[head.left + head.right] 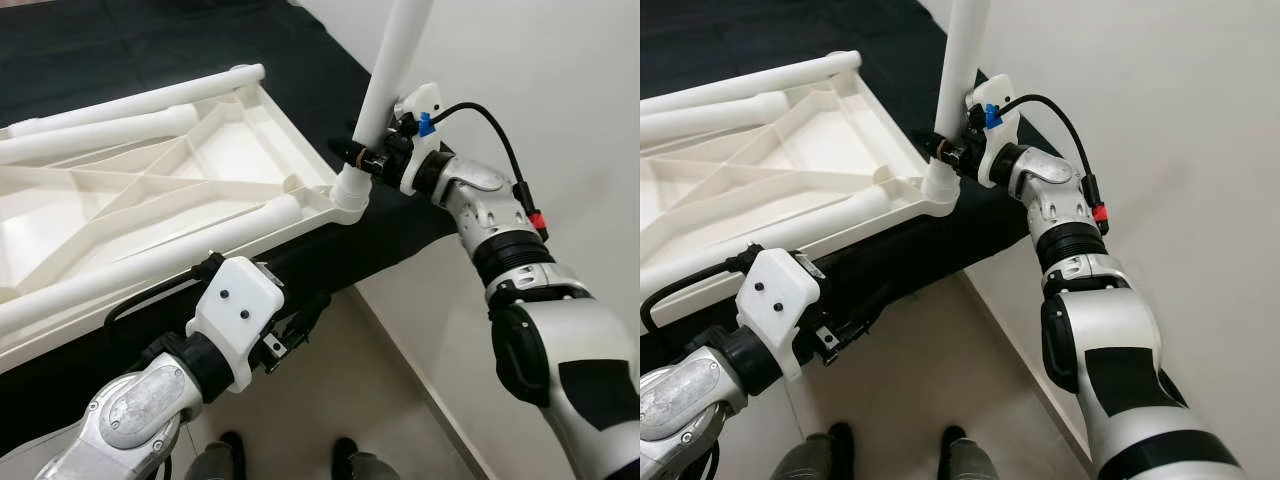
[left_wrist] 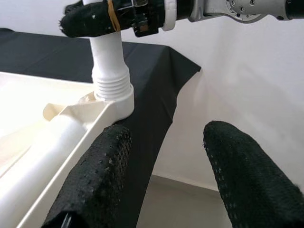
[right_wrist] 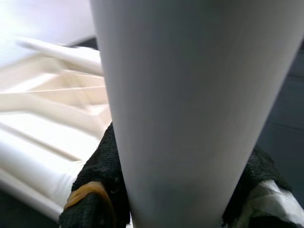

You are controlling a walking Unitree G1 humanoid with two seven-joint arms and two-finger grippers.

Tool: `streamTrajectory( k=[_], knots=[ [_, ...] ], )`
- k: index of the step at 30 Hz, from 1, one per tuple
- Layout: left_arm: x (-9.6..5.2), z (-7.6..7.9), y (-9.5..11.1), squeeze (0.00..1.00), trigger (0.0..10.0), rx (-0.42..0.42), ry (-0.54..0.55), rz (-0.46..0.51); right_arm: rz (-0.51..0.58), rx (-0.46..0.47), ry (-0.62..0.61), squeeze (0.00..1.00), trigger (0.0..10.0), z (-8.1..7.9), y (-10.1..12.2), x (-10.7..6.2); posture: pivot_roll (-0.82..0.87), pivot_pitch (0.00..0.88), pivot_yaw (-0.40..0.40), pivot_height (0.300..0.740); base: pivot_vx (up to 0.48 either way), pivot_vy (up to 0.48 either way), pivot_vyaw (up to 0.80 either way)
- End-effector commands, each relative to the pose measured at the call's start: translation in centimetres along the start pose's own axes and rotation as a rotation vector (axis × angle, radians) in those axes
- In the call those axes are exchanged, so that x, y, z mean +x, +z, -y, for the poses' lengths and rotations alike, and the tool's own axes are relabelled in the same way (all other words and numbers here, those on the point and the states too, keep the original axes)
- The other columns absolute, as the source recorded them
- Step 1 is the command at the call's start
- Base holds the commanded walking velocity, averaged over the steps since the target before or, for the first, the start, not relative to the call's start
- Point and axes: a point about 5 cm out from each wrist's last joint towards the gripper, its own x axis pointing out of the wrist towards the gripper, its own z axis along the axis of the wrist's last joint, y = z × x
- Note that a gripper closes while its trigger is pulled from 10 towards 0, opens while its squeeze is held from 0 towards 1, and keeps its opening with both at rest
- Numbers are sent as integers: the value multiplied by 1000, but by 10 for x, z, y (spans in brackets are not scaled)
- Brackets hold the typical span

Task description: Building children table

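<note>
Leg, a white round plastic tube (image 1: 392, 75), upper centre, standing in the upturned white ribbed plastic tabletop's (image 1: 150, 190) corner socket (image 1: 351, 195). Clamped low by right gripper (image 1: 362, 152); left gripper (image 2: 161, 161) spread, empty. Probably light, stiff, slippery; best held near the socket.

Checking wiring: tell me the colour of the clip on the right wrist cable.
Blue plastic clip, clearest in the left eye view.

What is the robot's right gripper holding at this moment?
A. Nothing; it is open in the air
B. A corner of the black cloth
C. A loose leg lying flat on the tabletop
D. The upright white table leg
D. The right gripper is closed around the upright white table leg, just above the corner socket of the upturned tabletop.
</note>
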Motion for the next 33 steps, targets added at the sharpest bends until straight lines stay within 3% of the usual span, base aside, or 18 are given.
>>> streamTrajectory(
  k=[1,8,11,19,26,33],
  knots=[
    [-2,3,0,0,10000,4,-18,-1,-54,80,135,0,0,-14,-21,2,113,329,-117,740,0,0,0],
    [-2,2,0,0,10000,5,-17,-1,-72,63,137,0,0,-13,-20,3,112,330,-118,740,0,0,0],
    [-2,1,0,0,10000,7,-12,-1,-129,52,36,0,0,-12,-29,6,109,332,-123,740,0,0,0],
    [-2,1,0,0,10000,8,-11,1,-250,106,-48,0,0,-16,-55,4,110,334,-122,740,0,0,0],
    [-2,1,1,0,10000,9,-10,1,-285,138,-144,0,0,-14,-62,5,109,336,-121,740,0,0,0],
    [-2,1,1,0,10000,9,-10,3,-352,140,-315,0,0,-9,-71,5,107,335,-119,740,0,0,0]
  ],
)
